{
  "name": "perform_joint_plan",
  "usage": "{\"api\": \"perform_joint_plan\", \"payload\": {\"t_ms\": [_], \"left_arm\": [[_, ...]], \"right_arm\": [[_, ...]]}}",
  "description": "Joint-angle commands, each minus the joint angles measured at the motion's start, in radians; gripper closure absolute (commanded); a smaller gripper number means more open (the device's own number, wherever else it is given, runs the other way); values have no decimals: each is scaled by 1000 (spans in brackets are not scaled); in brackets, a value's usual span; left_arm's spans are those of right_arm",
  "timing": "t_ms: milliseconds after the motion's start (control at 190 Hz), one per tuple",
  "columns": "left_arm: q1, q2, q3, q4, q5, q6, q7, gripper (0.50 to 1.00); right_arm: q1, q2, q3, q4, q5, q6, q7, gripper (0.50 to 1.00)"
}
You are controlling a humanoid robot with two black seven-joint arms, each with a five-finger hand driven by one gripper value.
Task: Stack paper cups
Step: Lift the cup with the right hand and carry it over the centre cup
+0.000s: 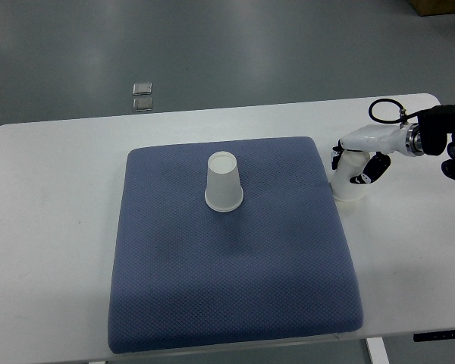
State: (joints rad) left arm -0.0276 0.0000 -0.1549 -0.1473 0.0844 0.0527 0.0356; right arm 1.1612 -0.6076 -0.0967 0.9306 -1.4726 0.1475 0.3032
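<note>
- The white table (53, 227) carries everything, and nothing on it is stacked yet: the two cups stand well apart, so the main step of the task is left to do
- A blue cushion mat (235, 303) covers the middle of the table; it looks like the working area where the stack is meant to end up
- The right hand (358, 168) comes in from the right edge and sits just off the mat's right side, its white and black fingers (377, 168) wrapped around a cup; the grasp appears made, so the pick-up part seems under way
- One paper cup (224, 184) stands upside down near the middle of the mat, untouched, a likely base for the stack
- The second paper cup (349, 182) is also upside down, on the bare table just beside the mat's edge, held in that hand; whether it has left the surface I cannot tell
- The left hand does not show
</note>
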Motion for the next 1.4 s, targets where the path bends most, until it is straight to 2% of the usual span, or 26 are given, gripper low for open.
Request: {"api": "perform_joint_plan", "payload": {"t_ms": [0, 121, 443, 644, 987, 1393], "left_arm": [[0, 0, 0, 0, 0, 1, 0, 500], [0, 0, 0, 0, 0, 1, 0, 500], [0, 0, 0, 0, 0, 1, 0, 500], [0, 0, 0, 0, 0, -1, 0, 500], [0, 0, 0, 0, 0, 1, 0, 500], [0, 0, 0, 0, 0, 1, 0, 500]], "right_arm": [[40, -1, 0, 1, 2, 7, 0, 863], [91, -1, -2, 8, 3, 15, 0, 863], [256, 5, 3, 68, 11, 106, 0, 863], [330, 69, 9, 129, 21, 156, 0, 859], [402, 230, 12, 131, 28, 248, 0, 857], [450, 270, 14, 131, 92, 284, 0, 852]]}}
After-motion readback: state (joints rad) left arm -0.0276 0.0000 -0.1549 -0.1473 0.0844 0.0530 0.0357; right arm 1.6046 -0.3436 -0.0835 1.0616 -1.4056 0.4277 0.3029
